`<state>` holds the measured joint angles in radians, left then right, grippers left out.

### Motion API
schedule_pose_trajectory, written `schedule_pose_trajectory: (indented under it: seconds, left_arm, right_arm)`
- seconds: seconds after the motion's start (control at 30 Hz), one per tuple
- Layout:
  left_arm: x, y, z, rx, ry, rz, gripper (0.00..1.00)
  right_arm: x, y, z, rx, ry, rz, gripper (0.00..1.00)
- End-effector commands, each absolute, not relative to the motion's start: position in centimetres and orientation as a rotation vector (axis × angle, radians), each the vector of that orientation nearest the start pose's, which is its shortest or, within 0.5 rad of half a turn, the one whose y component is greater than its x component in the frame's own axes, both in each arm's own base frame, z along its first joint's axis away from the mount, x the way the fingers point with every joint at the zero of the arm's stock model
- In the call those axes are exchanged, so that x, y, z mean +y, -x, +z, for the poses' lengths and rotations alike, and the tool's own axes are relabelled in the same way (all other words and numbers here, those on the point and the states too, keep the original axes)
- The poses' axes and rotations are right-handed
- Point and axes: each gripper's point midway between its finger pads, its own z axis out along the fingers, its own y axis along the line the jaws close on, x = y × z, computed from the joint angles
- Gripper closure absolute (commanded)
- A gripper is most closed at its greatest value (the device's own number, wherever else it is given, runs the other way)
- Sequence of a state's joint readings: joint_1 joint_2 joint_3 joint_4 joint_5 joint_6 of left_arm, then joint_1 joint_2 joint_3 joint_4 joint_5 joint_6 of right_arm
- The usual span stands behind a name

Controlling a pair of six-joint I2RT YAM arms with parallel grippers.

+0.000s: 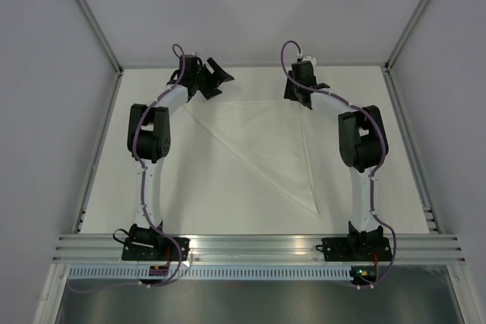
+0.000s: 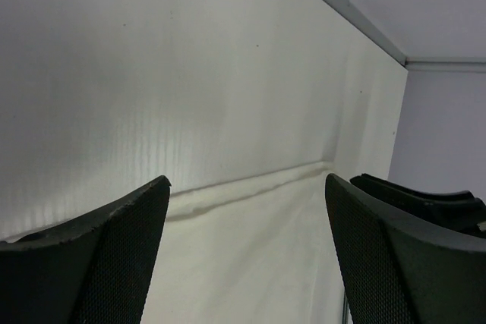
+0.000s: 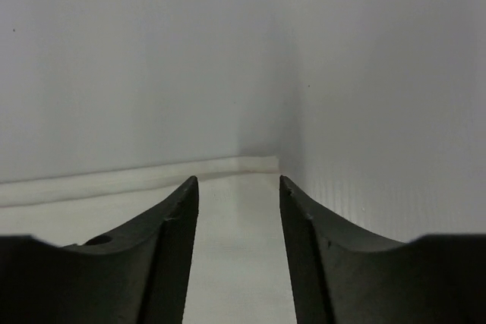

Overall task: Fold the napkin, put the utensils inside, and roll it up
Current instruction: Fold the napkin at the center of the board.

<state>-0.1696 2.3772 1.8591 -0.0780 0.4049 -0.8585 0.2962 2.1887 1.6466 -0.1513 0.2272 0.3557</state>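
The white napkin (image 1: 269,138) lies flat on the table, folded into a triangle with its long edge running from the far left to the near right. My left gripper (image 1: 220,81) is open and empty at the napkin's far left corner. In the left wrist view the napkin (image 2: 250,256) fills the space between its spread fingers (image 2: 114,256). My right gripper (image 1: 291,94) is open and empty over the napkin's far right corner. In the right wrist view the napkin (image 3: 235,256) lies between its fingers (image 3: 171,248). No utensil is in view.
The white tabletop (image 1: 190,187) is bounded by a metal rail frame (image 1: 258,248) at the near edge and grey walls at the sides and back. A black part, probably the other gripper (image 2: 433,199), shows at the right of the left wrist view.
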Motion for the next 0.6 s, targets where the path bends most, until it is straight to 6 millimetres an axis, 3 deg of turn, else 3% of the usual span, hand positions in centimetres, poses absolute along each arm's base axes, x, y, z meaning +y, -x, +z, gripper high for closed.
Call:
schedule_pose_trajectory:
  seconds: [0.0, 0.03, 0.07, 0.23, 0.27, 0.33, 0.37, 0.4, 0.43, 0.5, 0.53, 0.57]
  left_arm:
    - [-20.7, -59.7, 14.9, 2.100, 0.382, -1.079, 0.12]
    - [-21.1, -59.7, 16.2, 2.058, 0.349, -1.102, 0.12]
    - [-21.1, -59.4, 16.1, 2.062, 0.347, -1.110, 0.12]
    - [-21.4, -57.2, 17.6, 2.040, 0.363, -1.173, 0.12]
    - [-21.4, -56.7, 17.5, 2.041, 0.376, -1.182, 0.12]
    - [-21.3, -54.8, 17.3, 2.054, 0.417, -1.203, 0.12]
    - [-21.4, -54.3, 17.6, 2.038, 0.417, -1.218, 0.12]
    - [-21.4, -53.6, 17.4, 2.040, 0.449, -1.238, 0.13]
    - [-21.5, -52.0, 15.6, 2.084, 0.474, -1.253, 0.13]
    - [-21.8, -50.6, 16.5, 2.065, 0.473, -1.290, 0.14]
    - [-22.2, -49.0, 15.1, 2.095, 0.486, -1.308, 0.14]
    - [-22.4, -48.1, 16.0, 2.075, 0.471, -1.327, 0.14]
  right_arm:
    - [13.1, -57.4, 7.3, 2.219, -0.200, 0.047, 0.45]
    - [12.8, -57.8, 7.8, 2.210, -0.202, 0.039, 0.40]
    - [12.4, -57.8, 8.1, 2.208, -0.208, 0.026, 0.32]
    - [13.1, -56.5, 10.3, 2.214, -0.211, 0.094, 0.31]
    - [13.3, -56.1, 11.8, 2.197, -0.220, 0.117, 0.32]
    - [13.9, -54.3, 11.2, 2.239, -0.228, 0.131, 0.37]
    - [14.1, -53.7, 12.0, 2.237, -0.248, 0.155, 0.45]
    - [13.4, -52.8, 11.4, 2.270, -0.284, 0.137, 0.49]
    - [13.1, -51.9, 10.8, 2.298, -0.291, 0.121, 0.52]
    - [12.2, -50.3, 11.6, 2.306, -0.309, 0.086, 0.52]
    - [11.0, -49.1, 10.8, 2.323, -0.334, 0.029, 0.53]
    - [11.0, -48.4, 12.2, 2.304, -0.340, 0.054, 0.52]
